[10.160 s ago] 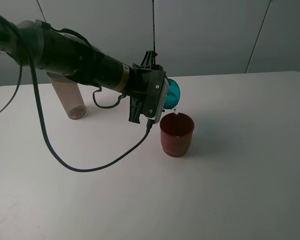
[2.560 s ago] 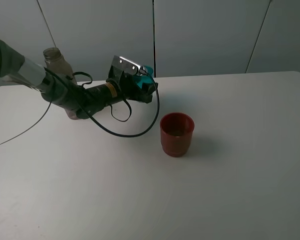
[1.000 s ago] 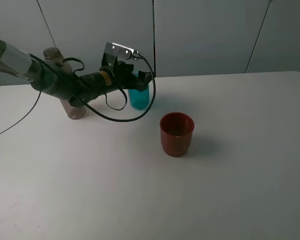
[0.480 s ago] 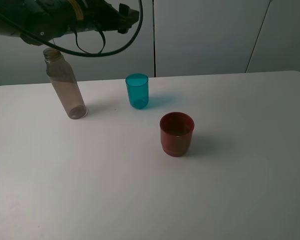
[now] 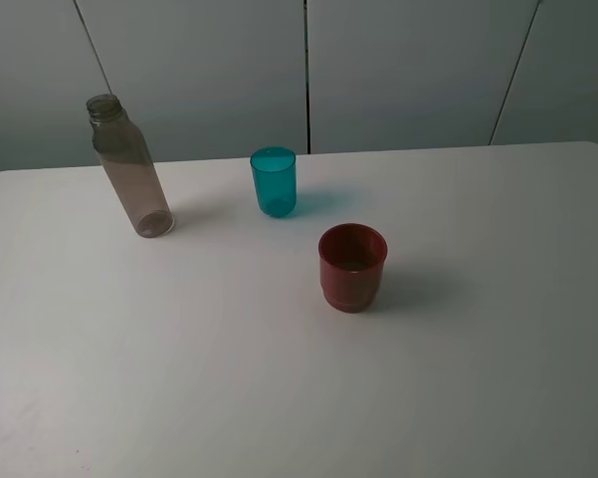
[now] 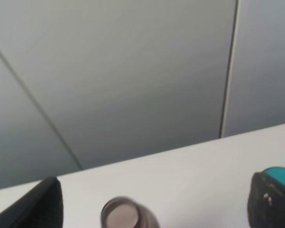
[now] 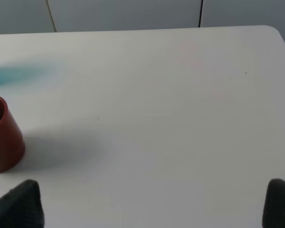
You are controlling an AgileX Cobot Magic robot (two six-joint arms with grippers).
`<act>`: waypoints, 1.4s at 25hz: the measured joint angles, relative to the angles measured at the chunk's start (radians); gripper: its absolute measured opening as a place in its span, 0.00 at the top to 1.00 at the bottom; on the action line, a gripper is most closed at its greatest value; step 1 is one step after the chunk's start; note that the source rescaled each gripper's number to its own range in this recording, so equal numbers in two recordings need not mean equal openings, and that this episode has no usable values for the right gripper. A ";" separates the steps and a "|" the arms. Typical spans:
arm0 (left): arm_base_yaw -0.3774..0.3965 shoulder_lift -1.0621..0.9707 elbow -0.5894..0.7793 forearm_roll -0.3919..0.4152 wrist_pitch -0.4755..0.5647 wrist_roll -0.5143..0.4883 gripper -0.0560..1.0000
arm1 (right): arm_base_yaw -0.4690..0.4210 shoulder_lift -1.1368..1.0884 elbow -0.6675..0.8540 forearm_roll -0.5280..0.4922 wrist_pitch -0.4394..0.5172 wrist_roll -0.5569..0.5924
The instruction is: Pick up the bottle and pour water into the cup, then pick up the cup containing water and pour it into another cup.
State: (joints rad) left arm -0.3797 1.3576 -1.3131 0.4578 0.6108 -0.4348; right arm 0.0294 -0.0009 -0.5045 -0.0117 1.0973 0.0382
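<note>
The bottle [image 5: 125,165], the cup [image 5: 274,181] beside it and another cup [image 5: 352,266] are all standing free on the tabletop [image 5: 478,349], suggesting both pours are finished. The left gripper [image 6: 151,209] and right gripper [image 7: 151,206] are gaping wide, holding nothing.

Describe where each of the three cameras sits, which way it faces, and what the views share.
Exterior high: mounted above, looking down on the white table; no arm shows.
Left wrist: high, facing the wall; both fingertips frame the tinted clear plastic bottle.
Right wrist: looks across the table; dark fingertips at the corners.
Shared: the small teal translucent tumbler and the squat dark red cup appear in several views.
</note>
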 joint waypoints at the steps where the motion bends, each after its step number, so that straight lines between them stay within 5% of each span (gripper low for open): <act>1: 0.000 -0.037 0.002 -0.003 0.063 0.000 0.01 | 0.000 0.000 0.000 0.000 0.000 0.000; 11: 0.000 -0.579 0.345 -0.073 0.347 -0.084 0.01 | 0.000 0.000 0.000 0.000 0.000 0.000; 18: 0.000 -1.066 0.536 -0.137 0.449 -0.071 0.01 | 0.000 0.000 0.000 0.000 0.000 0.000; 22: 0.000 -1.314 0.623 -0.139 0.461 0.050 0.01 | 0.000 0.000 0.000 0.000 0.000 0.000; 28: 0.000 -1.351 0.707 -0.268 0.494 0.292 0.01 | 0.000 0.000 0.000 0.000 0.000 0.000; 35: 0.000 -1.358 0.799 -0.316 0.475 0.334 0.01 | 0.000 0.000 0.000 0.000 0.000 0.000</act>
State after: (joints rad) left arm -0.3797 0.0000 -0.5143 0.1422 1.0862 -0.1008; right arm 0.0294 -0.0009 -0.5045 -0.0117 1.0973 0.0382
